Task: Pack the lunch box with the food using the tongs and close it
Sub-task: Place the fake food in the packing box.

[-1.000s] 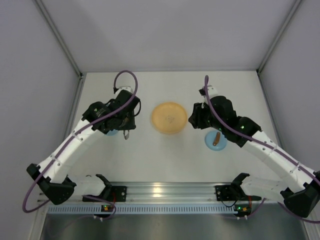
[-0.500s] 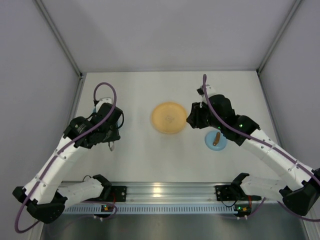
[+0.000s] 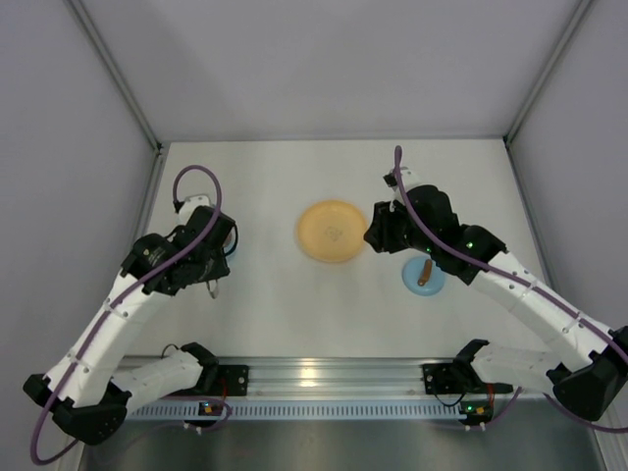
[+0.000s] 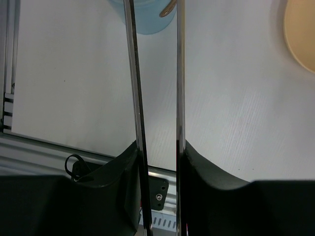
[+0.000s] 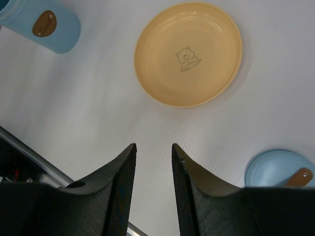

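My left gripper [image 4: 160, 145] is shut on the silver tongs [image 4: 139, 98]. Their two arms run forward, slightly apart, toward the light blue lunch box [image 4: 145, 17]; their tips are cut off at the frame's top. A brown shape [image 4: 167, 8] shows at the tub between the arms; I cannot tell if it is food. The tub [image 5: 49, 27] also shows far left in the right wrist view. From above, the left gripper [image 3: 209, 270] covers most of it. The blue lid [image 3: 424, 276] with its brown knob lies right of the plate. My right gripper [image 5: 153, 147] hangs open and empty.
The orange plate [image 3: 332, 231] with a bear print sits mid-table and holds nothing. The right gripper [image 3: 374, 234] hovers at its right edge, close to the lid [image 5: 278, 169]. A metal rail [image 3: 314, 378] runs along the near edge. White walls enclose the table.
My left arm has swung left and toward the near edge, carrying the tongs away from the plate. The right arm has barely shifted.
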